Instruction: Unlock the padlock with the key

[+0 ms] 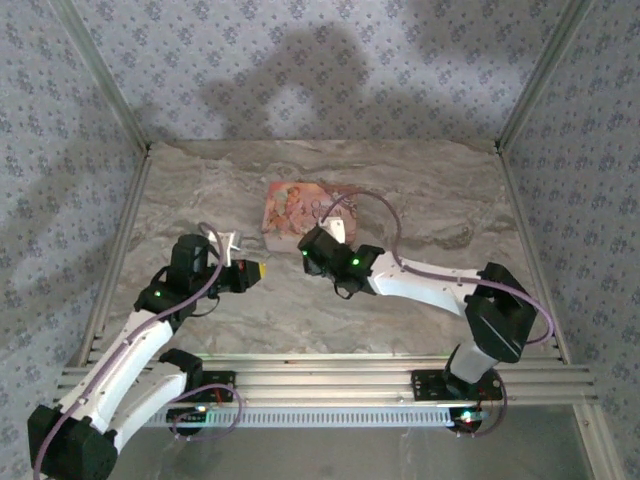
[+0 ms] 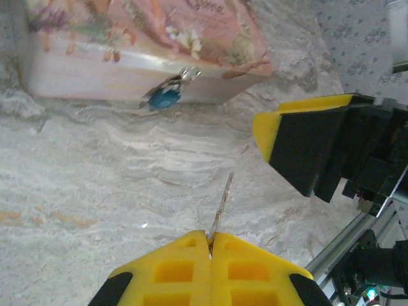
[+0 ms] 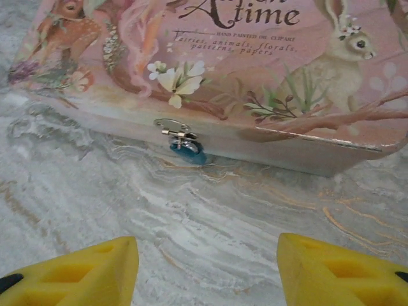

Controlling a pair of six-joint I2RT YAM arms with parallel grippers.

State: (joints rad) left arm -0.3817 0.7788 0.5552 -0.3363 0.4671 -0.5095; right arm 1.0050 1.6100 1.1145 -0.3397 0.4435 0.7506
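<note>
The left gripper (image 2: 210, 239) is pressed together on a thin key (image 2: 221, 203), whose blade points toward the padlock (image 2: 166, 97). The right gripper (image 3: 207, 271) stands spread near the box (image 3: 268, 70), holding nothing. The padlock hangs from the clasp (image 3: 173, 127) on the box's front wall, seemingly shut. Bare table (image 3: 210, 210) lies between grippers and box.

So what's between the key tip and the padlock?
Bare marble tabletop, seen in the left wrist view; the key in the left gripper ends short of the padlock.
</note>
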